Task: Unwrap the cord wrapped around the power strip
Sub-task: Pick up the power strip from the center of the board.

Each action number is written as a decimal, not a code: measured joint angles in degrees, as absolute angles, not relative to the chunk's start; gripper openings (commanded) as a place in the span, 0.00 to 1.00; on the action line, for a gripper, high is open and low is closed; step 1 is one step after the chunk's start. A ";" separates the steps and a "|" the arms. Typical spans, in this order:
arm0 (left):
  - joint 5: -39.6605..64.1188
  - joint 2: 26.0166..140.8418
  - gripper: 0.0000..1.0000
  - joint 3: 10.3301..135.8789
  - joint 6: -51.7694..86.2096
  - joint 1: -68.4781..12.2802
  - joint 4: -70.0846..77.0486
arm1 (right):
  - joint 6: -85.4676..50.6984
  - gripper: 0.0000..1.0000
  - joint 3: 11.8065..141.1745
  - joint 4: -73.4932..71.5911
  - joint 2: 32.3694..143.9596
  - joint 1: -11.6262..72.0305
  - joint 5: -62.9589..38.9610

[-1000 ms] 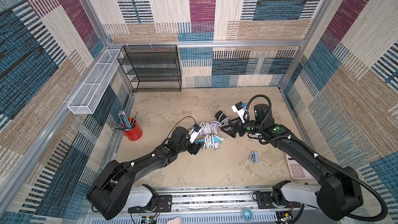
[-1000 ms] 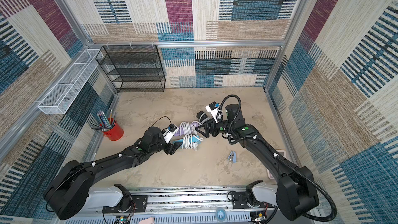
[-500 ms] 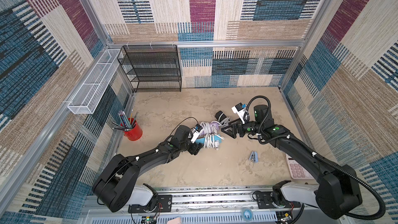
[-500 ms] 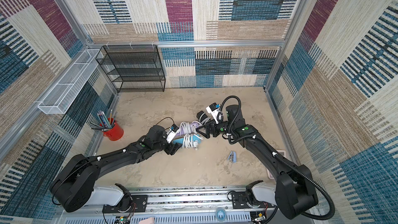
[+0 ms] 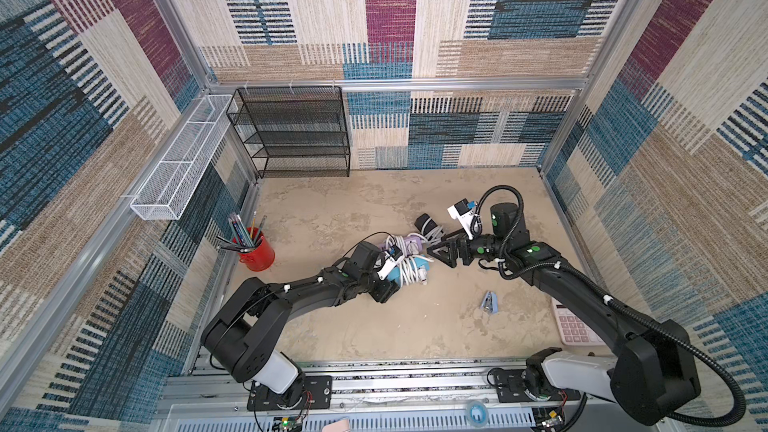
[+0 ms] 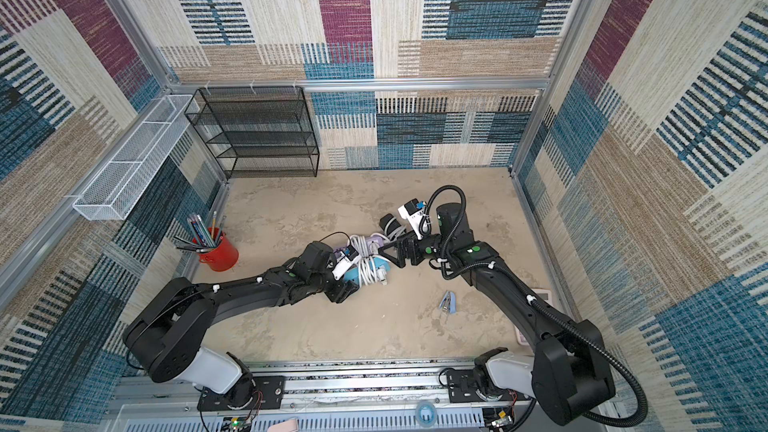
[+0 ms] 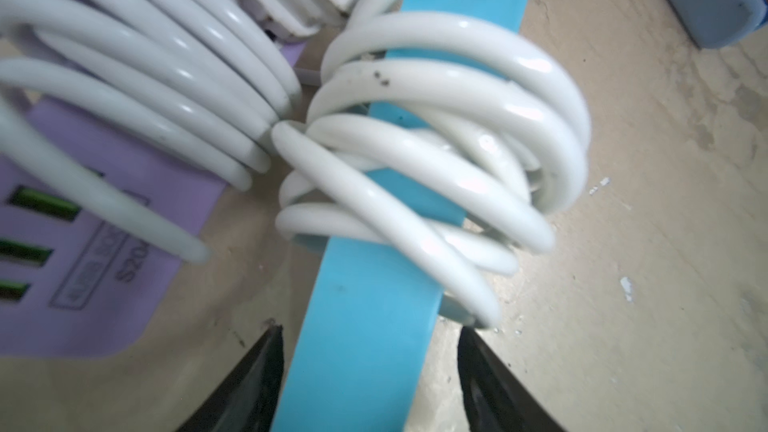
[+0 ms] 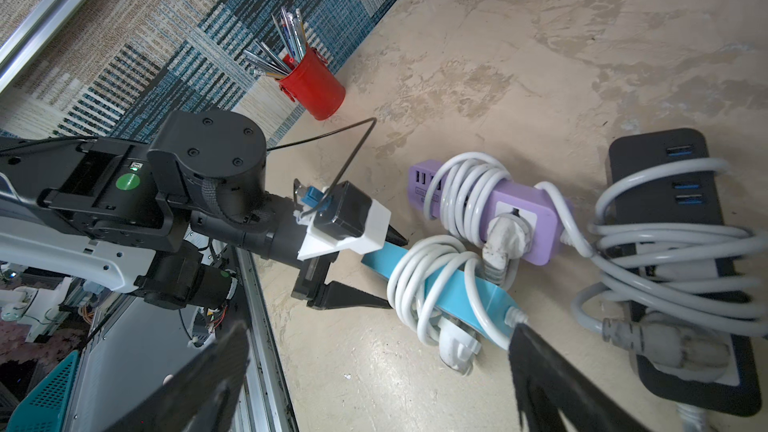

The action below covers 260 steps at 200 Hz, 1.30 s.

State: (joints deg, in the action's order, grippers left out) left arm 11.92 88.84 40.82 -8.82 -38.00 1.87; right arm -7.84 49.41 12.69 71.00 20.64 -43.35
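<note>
1. Our left gripper (image 7: 370, 332) stands open astride one end of the blue strip (image 7: 365, 371), with a thin gap at each jaw, so nothing is clamped.
2. Our right gripper (image 8: 380, 328) gapes wide over the strip's other end, with both fingertips held well above it.
3. The white cord is looped several times around the strip's middle.
4. The blue strip lies mid-table (image 5: 374, 326) between our arms, just beside a purple strip (image 8: 521, 205). A black strip (image 8: 665, 168) lies past that.
</note>
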 measured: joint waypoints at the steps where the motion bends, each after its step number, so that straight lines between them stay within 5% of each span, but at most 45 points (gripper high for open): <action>1: 11.94 88.84 0.64 40.82 -8.86 -38.04 1.85 | -7.86 0.98 49.41 12.69 70.98 20.64 -43.35; 98: 11.88 88.77 0.48 40.99 -10.41 -38.92 1.72 | -8.10 0.98 49.08 12.03 70.89 20.53 -43.35; 125: 11.84 89.34 0.29 41.01 -10.48 -39.03 1.74 | -8.12 0.98 49.10 11.99 70.81 20.53 -43.35; 148: 11.77 89.82 0.00 41.50 -10.46 -39.16 1.87 | -8.12 0.98 49.10 11.99 70.61 20.49 -43.33; 223: 10.63 87.59 0.00 43.13 -10.76 -39.22 -2.13 | -8.12 0.98 49.63 11.94 69.63 19.84 -42.76; 260: 11.05 86.87 0.00 55.07 -14.09 -39.00 -9.13 | -7.62 0.98 52.42 11.33 65.67 19.79 -37.71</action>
